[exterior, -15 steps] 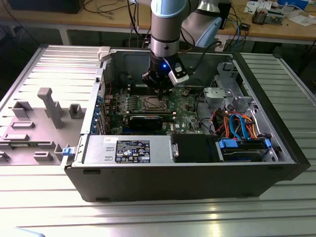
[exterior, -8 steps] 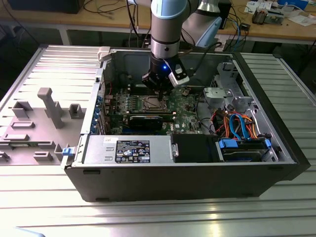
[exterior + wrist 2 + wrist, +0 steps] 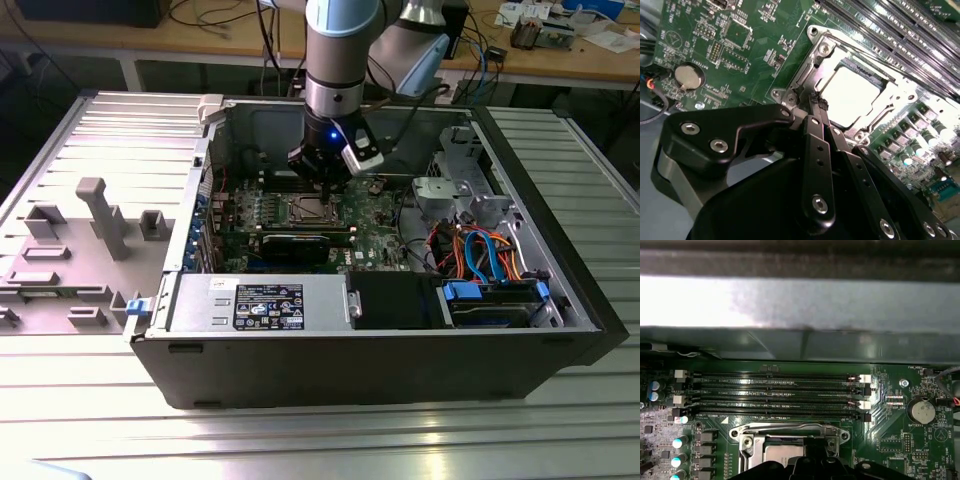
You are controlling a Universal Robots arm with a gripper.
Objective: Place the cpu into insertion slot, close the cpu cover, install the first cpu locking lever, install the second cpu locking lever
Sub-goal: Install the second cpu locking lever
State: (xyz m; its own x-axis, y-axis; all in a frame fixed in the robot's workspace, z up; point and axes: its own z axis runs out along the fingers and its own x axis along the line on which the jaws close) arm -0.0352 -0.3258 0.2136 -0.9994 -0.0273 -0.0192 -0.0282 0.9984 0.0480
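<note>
The pincer (image 3: pixel 818 106), fingers closed together, holds nothing and touches the edge of the cover (image 3: pixel 812 67). The cover lies shut over the cpu (image 3: pixel 850 92) in the slot (image 3: pixel 790 432).

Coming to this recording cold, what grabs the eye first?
The arm's gripper, fingers pinched together, reaches down into the open computer case over the green motherboard. Just beyond its fingertips the cpu gleams in the insertion slot, the cpu cover closed around it, beside the long black memory slots.
</note>
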